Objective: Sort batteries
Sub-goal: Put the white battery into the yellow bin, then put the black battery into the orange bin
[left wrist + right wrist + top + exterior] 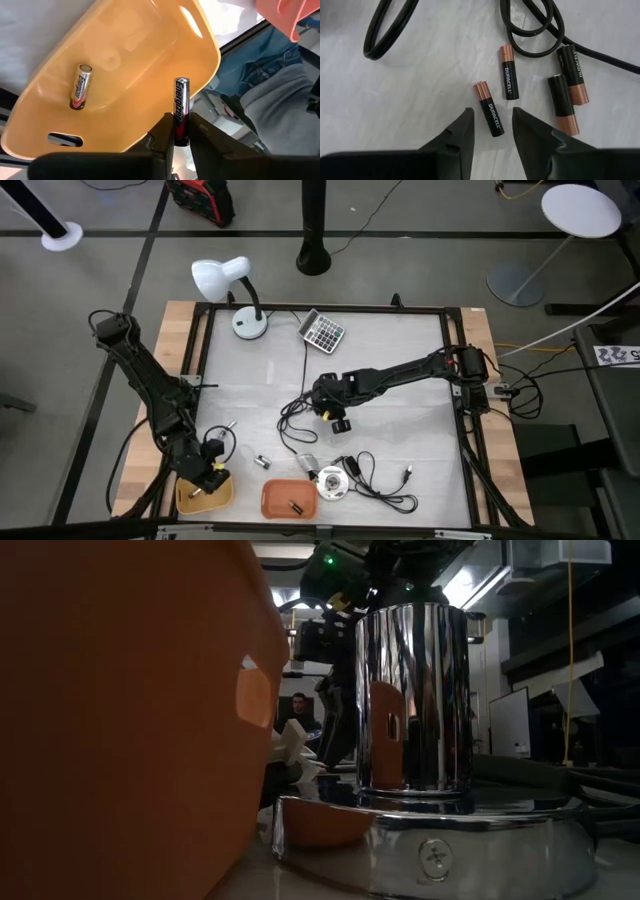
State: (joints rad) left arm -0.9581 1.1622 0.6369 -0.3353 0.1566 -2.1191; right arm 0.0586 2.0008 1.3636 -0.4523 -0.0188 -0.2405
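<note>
Left gripper pinches 1 silvery Energizer battery by its lower end, upright, above the floor of the yellow tray, where another Energizer cell already lies. In the high view this tray sits at the table's front left corner, with the orange tray just to its right holding 1 dark cell.

Right gripper, at mid-table beside the black cable, hangs with its fingers spread narrowly on either side of 1 black-and-copper Duracell battery. 3 more Duracell cells lie near it, 2 of them side by side and almost touching.

Good practice, judged from these views: the left cell appears to be over the tray floor already, so release low to prevent bouncing. The right fingers should descend squarely astride the chosen cell, turned to match its slight tilt, and close at mid-length without nudging its neighbour or the cable.
</note>
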